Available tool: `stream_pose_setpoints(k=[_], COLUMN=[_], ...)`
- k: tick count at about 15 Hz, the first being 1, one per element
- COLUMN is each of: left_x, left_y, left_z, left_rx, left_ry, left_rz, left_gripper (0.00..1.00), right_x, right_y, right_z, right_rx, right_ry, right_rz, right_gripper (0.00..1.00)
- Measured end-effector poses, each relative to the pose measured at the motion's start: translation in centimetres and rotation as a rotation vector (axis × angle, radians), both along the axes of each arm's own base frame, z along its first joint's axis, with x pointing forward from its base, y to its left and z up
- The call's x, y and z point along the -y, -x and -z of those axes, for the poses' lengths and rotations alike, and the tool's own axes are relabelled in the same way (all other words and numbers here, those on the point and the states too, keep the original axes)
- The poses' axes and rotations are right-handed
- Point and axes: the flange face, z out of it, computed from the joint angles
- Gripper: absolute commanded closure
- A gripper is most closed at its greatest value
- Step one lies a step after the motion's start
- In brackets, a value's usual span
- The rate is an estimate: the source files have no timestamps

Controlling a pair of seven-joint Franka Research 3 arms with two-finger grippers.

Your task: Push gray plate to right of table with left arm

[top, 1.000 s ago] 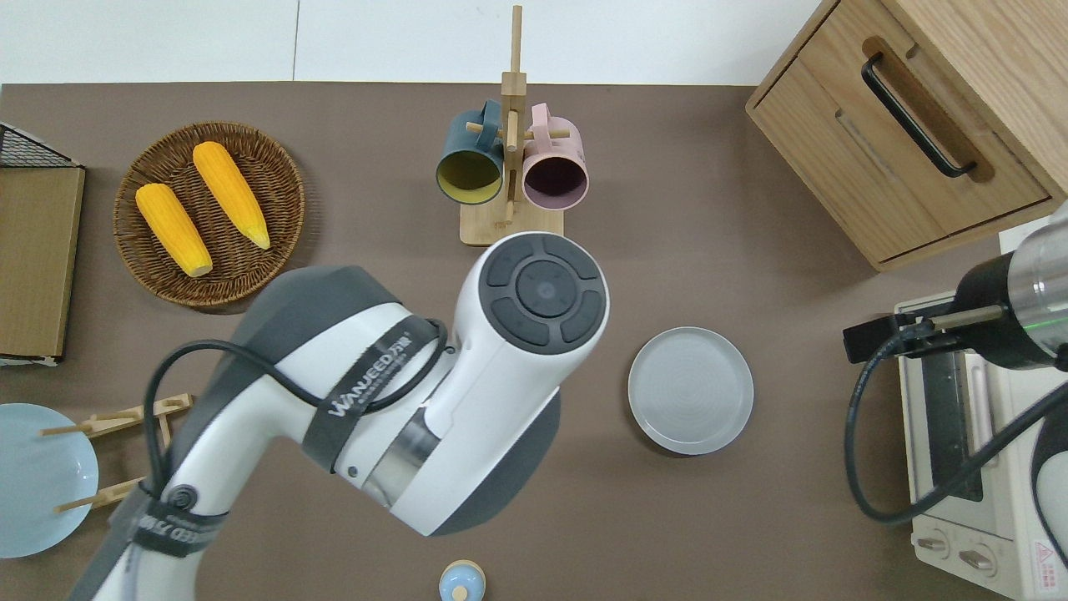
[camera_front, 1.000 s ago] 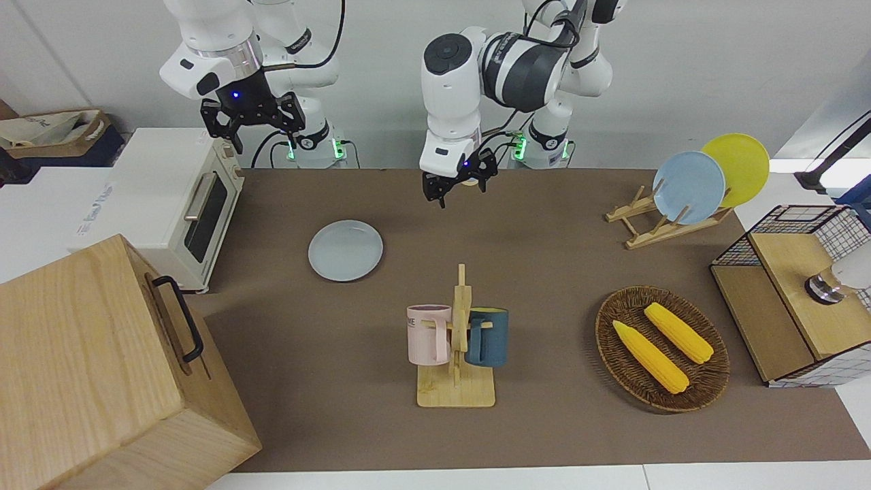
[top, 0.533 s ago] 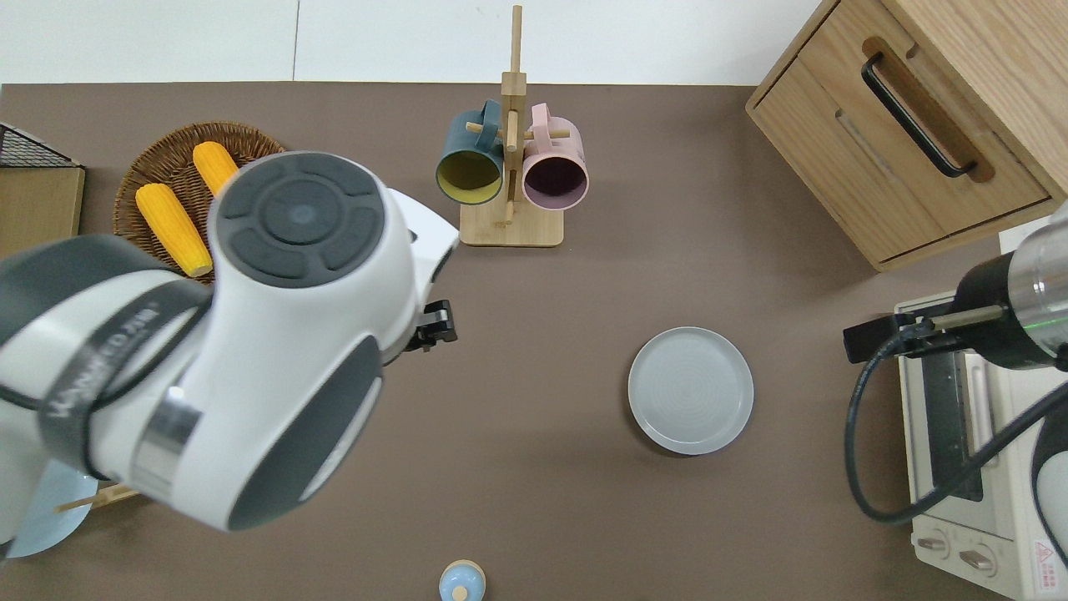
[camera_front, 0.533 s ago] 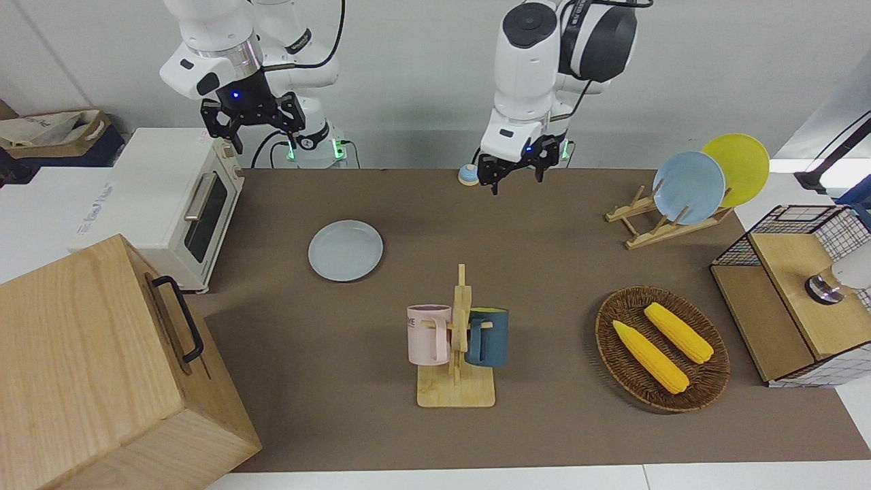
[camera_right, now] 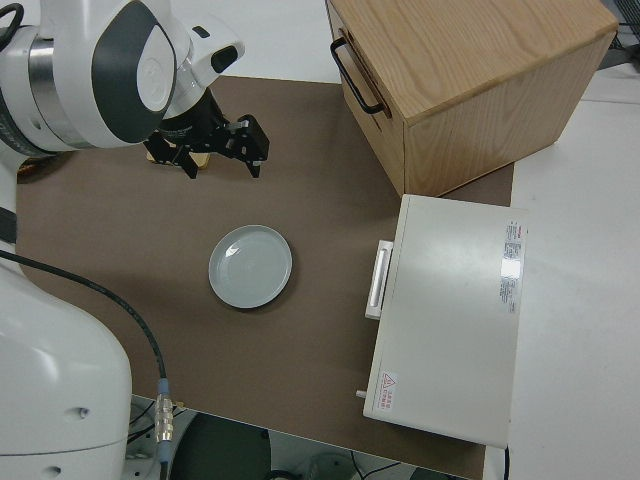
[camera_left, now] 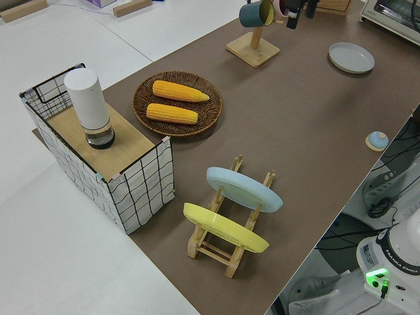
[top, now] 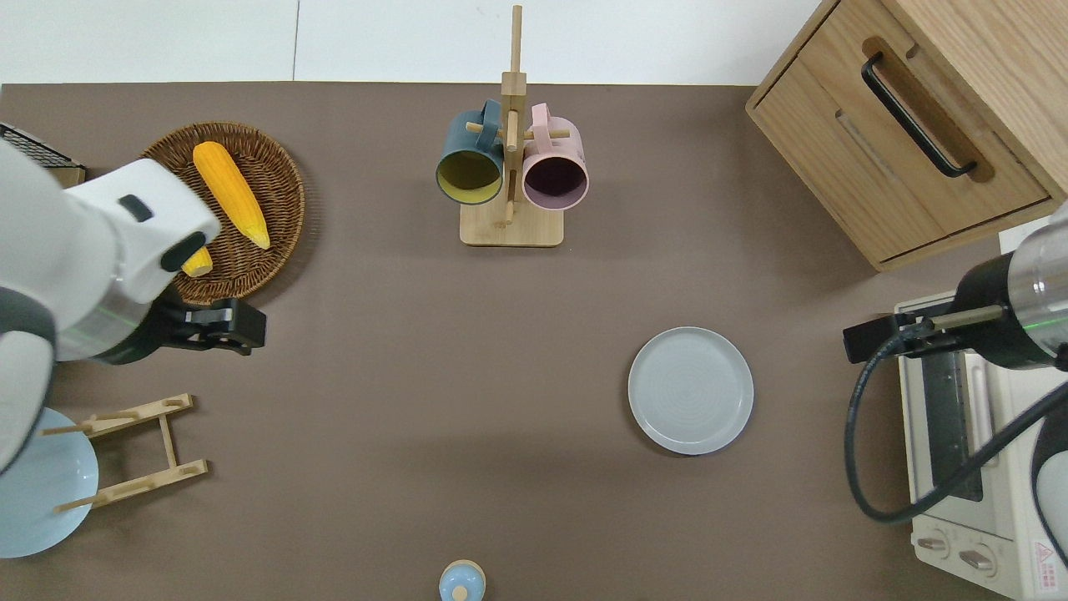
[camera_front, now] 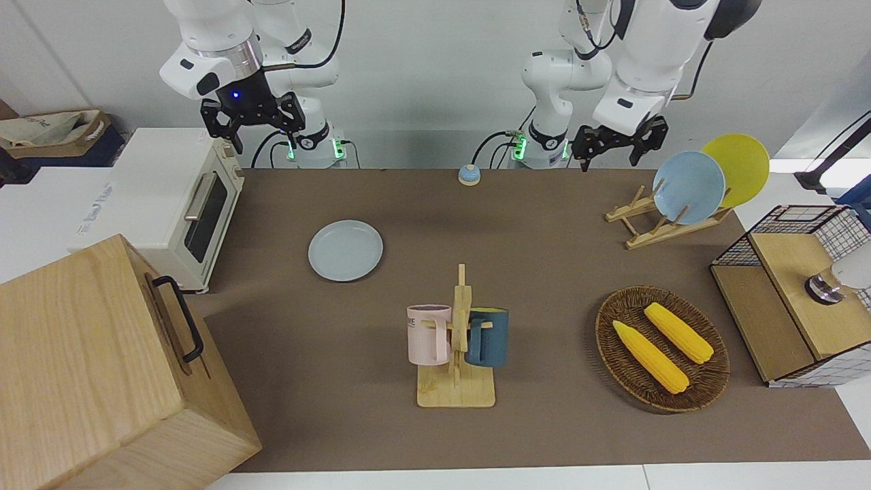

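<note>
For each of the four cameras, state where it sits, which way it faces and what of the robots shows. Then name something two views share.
Front: across the table, facing the robots; shows both arms, left gripper raised, right arm parked.
Overhead: looks straight down; left gripper beside the basket, gray plate toward the right arm's end.
Left side: raised at the left arm's end, looking along the table; shows an arm base.
Right side: above the right arm, looking down its reach; shows arm links and a gripper.
Shared: the gray plate appears in all four.
</note>
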Motion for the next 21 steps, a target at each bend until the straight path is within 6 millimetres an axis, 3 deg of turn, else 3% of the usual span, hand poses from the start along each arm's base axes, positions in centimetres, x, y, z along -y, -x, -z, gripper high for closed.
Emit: stream_pose_setpoints(k=[4, 6, 8, 15, 21], left_x=[-7.5, -10.2, -11.5, -8.9, -8.0], left_y=[0.2, 0.6, 1.3, 4.6, 4.9], left_z=[-0.8, -0.8, -0.5, 1.6, 1.9], left_rx=[-0.016, -0.024, -0.031, 0.009, 0.007], left_ry=[0.046, 0.079, 0.090, 0.107, 0.117], left_rz=[0.041, 0.058, 0.060, 0.117, 0.283], left_gripper=[0.01, 0.01, 0.01, 0.01, 0.00], right_x=[0.0, 0.0, 0.0, 0.0, 0.0], right_y=[0.0, 0.0, 0.0, 0.0, 0.0], right_z=[0.0, 0.0, 0.0, 0.0, 0.0], right_rx=[0.000, 0.000, 0.000, 0.000, 0.000], right_ry=[0.000, 0.000, 0.000, 0.000, 0.000], right_rz=[0.000, 0.000, 0.000, 0.000, 0.000], right_gripper=[0.017, 0.017, 0.017, 0.017, 0.017])
